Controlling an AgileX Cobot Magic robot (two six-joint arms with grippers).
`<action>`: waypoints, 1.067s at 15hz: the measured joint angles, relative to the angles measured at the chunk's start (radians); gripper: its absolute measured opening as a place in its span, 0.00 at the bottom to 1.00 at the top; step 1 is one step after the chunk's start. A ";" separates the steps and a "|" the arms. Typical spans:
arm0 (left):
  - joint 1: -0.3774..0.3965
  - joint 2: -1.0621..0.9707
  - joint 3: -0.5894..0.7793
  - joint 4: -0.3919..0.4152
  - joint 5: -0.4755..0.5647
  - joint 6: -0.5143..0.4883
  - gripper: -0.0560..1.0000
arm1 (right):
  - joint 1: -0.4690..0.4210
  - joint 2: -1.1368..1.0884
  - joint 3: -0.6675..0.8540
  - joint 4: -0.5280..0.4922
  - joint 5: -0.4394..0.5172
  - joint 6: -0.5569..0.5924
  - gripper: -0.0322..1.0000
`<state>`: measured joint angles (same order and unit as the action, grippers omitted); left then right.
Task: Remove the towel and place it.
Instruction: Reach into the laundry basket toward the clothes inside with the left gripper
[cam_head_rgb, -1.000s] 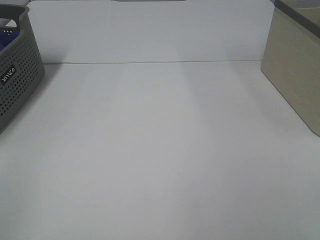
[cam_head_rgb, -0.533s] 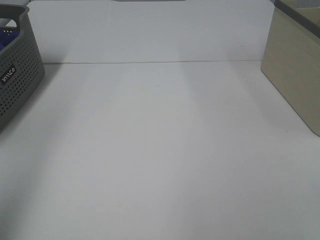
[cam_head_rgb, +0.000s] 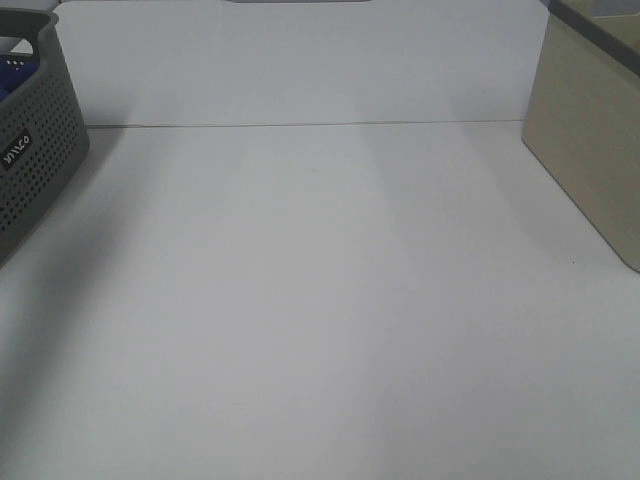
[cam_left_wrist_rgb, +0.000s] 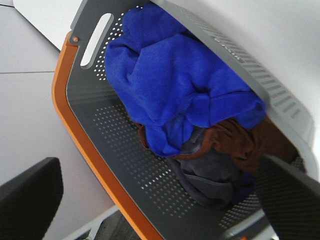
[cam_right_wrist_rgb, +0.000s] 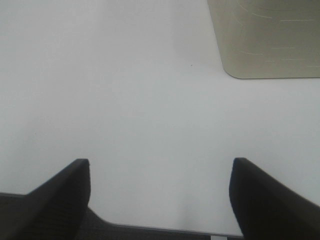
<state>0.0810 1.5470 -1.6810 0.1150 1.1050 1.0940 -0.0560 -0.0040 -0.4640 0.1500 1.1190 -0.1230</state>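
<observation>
The towel is a royal-blue plush cloth, crumpled in the grey perforated basket on top of a brown cloth and a dark grey cloth. My left gripper hangs open above the basket, its two dark fingers wide apart and touching nothing. In the exterior high view only the basket's end shows at the far left, with a sliver of the towel inside. My right gripper is open over bare white table with nothing between its fingers. Neither gripper shows in the exterior high view.
A beige box stands at the table's right side, also seen as the beige box ahead of my right gripper. The basket has an orange rim and a handle slot. White table spreads between basket and box.
</observation>
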 joint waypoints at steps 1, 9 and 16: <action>0.013 0.158 -0.115 0.036 -0.001 0.043 0.99 | 0.000 0.000 0.000 0.000 0.000 0.000 0.76; 0.204 0.522 -0.213 0.068 -0.091 0.281 0.99 | 0.000 0.000 0.000 0.000 0.000 0.000 0.76; 0.209 0.675 -0.213 0.048 -0.139 0.293 0.99 | 0.000 0.000 0.000 0.000 0.000 0.000 0.76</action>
<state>0.2900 2.2220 -1.8940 0.1630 0.9660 1.3870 -0.0560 -0.0040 -0.4640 0.1500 1.1190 -0.1230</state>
